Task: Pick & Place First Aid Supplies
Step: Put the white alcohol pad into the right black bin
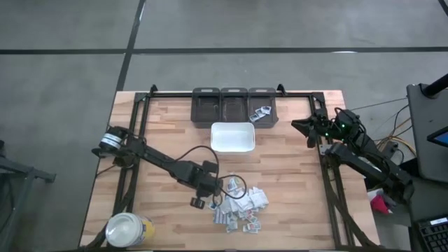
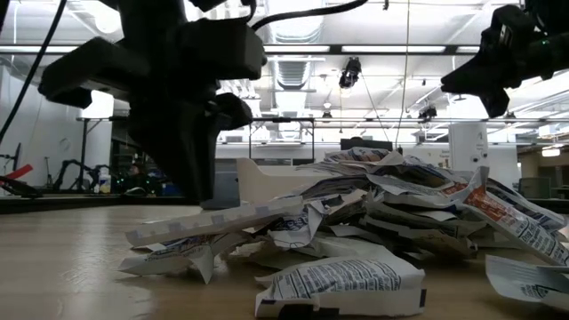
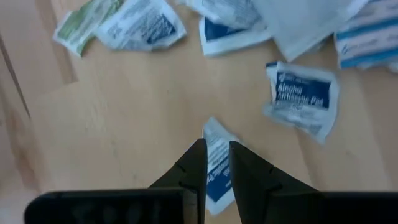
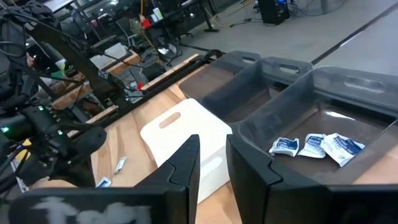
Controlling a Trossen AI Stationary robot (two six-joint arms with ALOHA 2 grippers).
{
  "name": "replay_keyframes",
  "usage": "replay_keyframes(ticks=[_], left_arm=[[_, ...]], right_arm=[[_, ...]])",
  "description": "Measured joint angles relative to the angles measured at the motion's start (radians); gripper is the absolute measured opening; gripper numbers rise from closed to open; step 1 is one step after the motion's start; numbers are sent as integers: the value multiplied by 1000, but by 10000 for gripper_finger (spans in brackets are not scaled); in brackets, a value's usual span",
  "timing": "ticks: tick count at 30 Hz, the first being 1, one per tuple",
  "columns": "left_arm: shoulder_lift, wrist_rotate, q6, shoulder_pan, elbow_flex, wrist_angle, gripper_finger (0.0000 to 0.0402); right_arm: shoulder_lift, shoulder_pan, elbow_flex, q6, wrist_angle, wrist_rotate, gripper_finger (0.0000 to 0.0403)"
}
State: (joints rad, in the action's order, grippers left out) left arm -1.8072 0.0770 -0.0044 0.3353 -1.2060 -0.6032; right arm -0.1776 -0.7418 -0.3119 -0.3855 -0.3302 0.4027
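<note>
The first aid supplies (image 1: 241, 206) are small white packets heaped on the near middle of the wooden table, and a few more (image 4: 314, 146) lie in the rightmost dark bin (image 1: 262, 103). My left gripper (image 3: 217, 149) points steeply down at the heap's left edge. Its fingers are a narrow gap apart over a blue-printed packet (image 3: 216, 163) that lies flat on the wood. I cannot tell whether they touch it. My right gripper (image 4: 213, 146) hangs in the air at the far right, pointing toward the bins. Its fingers are slightly apart with nothing between them.
A white tray (image 1: 232, 137) stands in the middle, just in front of three dark bins (image 1: 234, 103) at the far edge. A white-lidded yellow jar (image 1: 128, 229) sits at the near left corner. A black frame rail (image 1: 231, 93) runs around the table.
</note>
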Motion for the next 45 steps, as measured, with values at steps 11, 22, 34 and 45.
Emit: replay_keyframes(ticks=[11,22,34,45], left_arm=[[-29,12,100,-23,0,-18,62],[-65,12,137,-42,0,-17,62],[-62,-50,94,-56,39,19,37],[-63,-57,32,-58,45,38,2]], right_arm=[[0,0,0,3,0,-1,67],[0,0,0,0,1,-2,68],[0,0,0,-1,8,-2,69],[0,0,0,-8,16,-2,69]])
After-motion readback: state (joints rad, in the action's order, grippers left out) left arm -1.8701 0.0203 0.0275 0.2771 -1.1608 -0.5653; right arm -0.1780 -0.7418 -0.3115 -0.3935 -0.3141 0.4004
